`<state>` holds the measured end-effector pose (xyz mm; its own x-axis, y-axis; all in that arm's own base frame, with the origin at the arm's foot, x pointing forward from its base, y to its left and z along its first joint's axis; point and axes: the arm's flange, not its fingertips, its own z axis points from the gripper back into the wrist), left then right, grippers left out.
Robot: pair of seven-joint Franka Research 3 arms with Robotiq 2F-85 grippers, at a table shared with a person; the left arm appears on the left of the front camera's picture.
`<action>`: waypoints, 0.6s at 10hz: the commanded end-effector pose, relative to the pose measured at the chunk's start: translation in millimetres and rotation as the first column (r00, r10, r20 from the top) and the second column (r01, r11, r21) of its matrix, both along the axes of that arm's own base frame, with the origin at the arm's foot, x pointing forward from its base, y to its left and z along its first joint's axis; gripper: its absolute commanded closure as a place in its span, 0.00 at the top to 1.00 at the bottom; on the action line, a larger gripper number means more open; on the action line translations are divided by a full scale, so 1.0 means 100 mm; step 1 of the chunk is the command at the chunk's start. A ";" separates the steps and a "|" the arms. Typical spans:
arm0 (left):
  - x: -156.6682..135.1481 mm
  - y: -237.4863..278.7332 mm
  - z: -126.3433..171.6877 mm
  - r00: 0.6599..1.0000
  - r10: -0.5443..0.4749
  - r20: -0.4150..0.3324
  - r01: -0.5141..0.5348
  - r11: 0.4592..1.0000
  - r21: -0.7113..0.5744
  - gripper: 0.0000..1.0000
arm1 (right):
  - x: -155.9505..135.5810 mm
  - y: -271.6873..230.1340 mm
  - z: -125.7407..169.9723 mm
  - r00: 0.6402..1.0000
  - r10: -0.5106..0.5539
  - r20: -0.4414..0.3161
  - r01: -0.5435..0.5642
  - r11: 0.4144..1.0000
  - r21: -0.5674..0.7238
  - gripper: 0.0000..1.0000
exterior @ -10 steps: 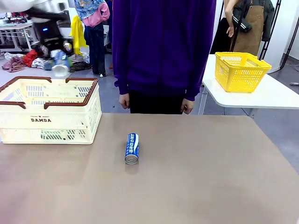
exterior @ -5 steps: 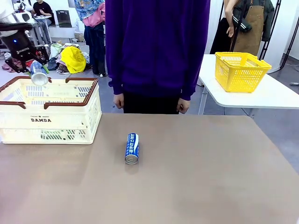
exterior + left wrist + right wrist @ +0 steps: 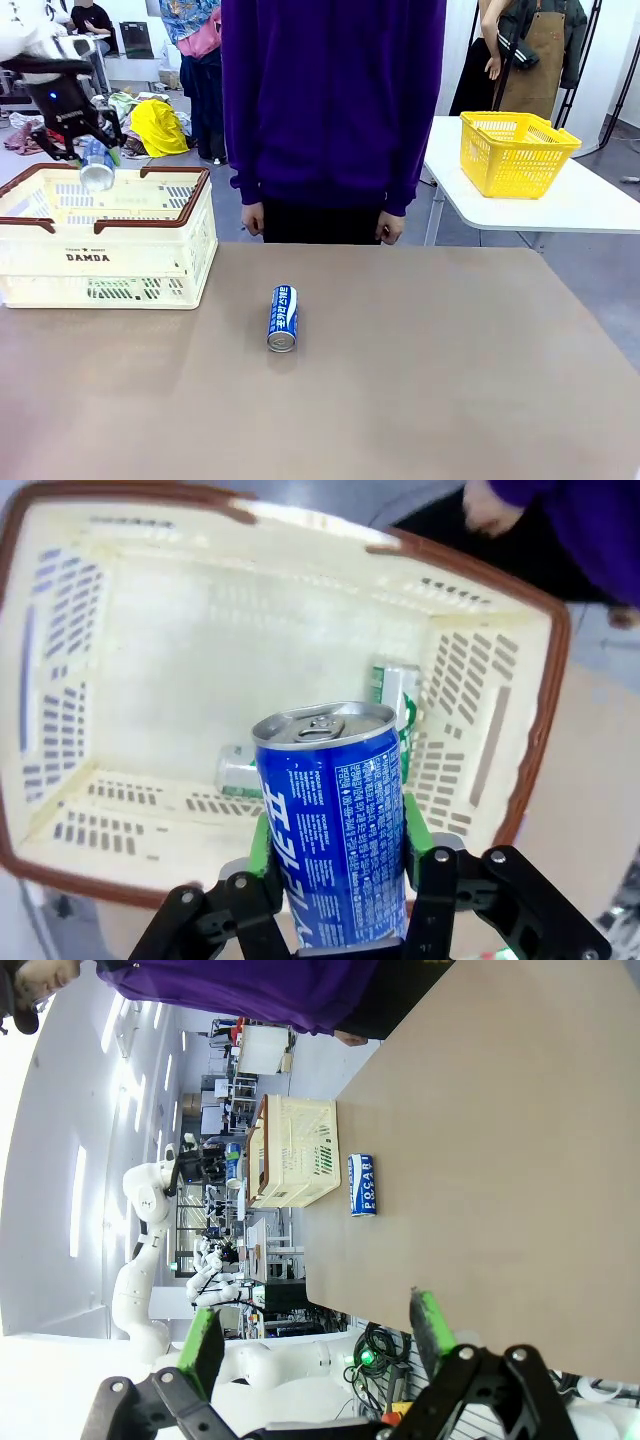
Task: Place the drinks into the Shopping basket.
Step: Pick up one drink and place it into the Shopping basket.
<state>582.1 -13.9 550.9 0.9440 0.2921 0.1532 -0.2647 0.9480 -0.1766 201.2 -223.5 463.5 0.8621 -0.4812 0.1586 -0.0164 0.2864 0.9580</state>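
Now, front view: Shopping basket (image 3: 105, 255) is sitting at the counter's (image 3: 430, 390) left side; left end effector (image 3: 92, 150) is hanging over its far rim, pinching a blue can (image 3: 97, 168); a second blue can (image 3: 283, 318) is lying on its side mid-counter, well apart.
Left wrist view: a green can (image 3: 398, 695) and a paler can (image 3: 237, 772) are lying on the basket floor; green pads are clamping the blue can above them.
Right wrist view: right end effector (image 3: 315, 1335) is standing spread, gripping nothing; the second blue can is lying far beyond it.

A brown table (image 3: 450, 380) is seen. A cream basket (image 3: 150, 250) is set at its far left, and a blue can (image 3: 283, 318) is laid on its side near the middle, apart from the basket.
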 end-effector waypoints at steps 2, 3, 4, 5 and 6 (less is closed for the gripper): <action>0.23 -0.15 -0.27 0.953 -0.303 -0.001 0.302 0.948 0.100 0.00 | 0.02 0.00 0.00 0.999 0.002 0.038 -0.002 1.000 0.009 1.00; 0.23 -0.17 -0.34 0.958 -0.284 0.045 0.278 0.954 0.110 0.00 | 0.02 0.00 0.00 0.999 0.002 0.038 -0.002 1.000 0.009 1.00; 0.25 -0.18 -0.39 0.950 -0.306 0.064 0.299 0.949 0.102 0.00 | 0.02 0.00 0.00 0.999 0.002 0.038 -0.002 1.000 0.009 1.00; 0.26 -0.20 -0.45 0.940 -0.337 0.054 0.332 0.939 0.088 0.00 | 0.02 0.00 0.00 0.999 0.002 0.038 -0.002 1.000 0.009 1.00; 0.28 -0.21 -0.52 0.940 -0.340 0.024 0.338 0.938 0.072 0.00 | 0.02 0.00 0.00 0.999 0.002 0.038 -0.002 1.000 0.009 1.00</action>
